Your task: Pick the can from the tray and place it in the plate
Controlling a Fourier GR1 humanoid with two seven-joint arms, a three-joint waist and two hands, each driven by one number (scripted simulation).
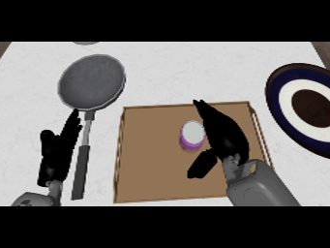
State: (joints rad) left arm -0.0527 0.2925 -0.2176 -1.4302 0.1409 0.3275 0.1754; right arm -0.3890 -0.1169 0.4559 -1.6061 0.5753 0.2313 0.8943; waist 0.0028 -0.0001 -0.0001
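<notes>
The brown tray lies on the white counter, and everything else is placed from it. Near the tray's middle stands the can, upright, its long axis vertical, its pale round top facing the camera above a purple wall. The right hand reaches over the tray just beside the can on its right side, fingers straight and pointing away from the robot, thumb spread below the can; it holds nothing. Left of the tray lies a grey frying pan, handle toward the robot. Left of that handle the left hand rests, fingers straight. Right of the tray sits the plate, dark blue with a white ring.
</notes>
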